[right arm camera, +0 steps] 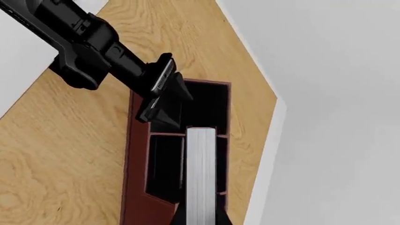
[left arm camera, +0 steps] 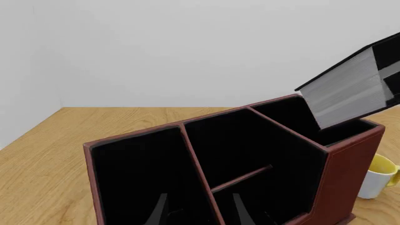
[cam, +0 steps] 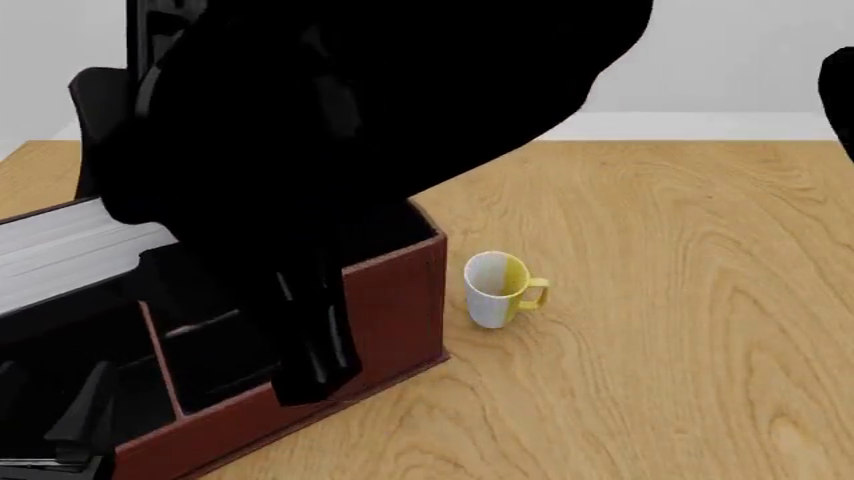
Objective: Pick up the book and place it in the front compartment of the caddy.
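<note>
While the right claw (right arm camera: 200,220) grips the book (right arm camera: 201,173) tilted above the caddy (left arm camera: 340,173), the left claw (right arm camera: 164,93) hovers with fingers spread apart above one end of the caddy.

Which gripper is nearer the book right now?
Right. The right gripper is clamped on the book, holding it over the caddy. The left gripper hangs open above one end of the caddy, not touching the book.

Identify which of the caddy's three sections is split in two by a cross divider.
The middle section: a thin reddish bar crosses it, while the two end sections on either side are undivided.
</note>
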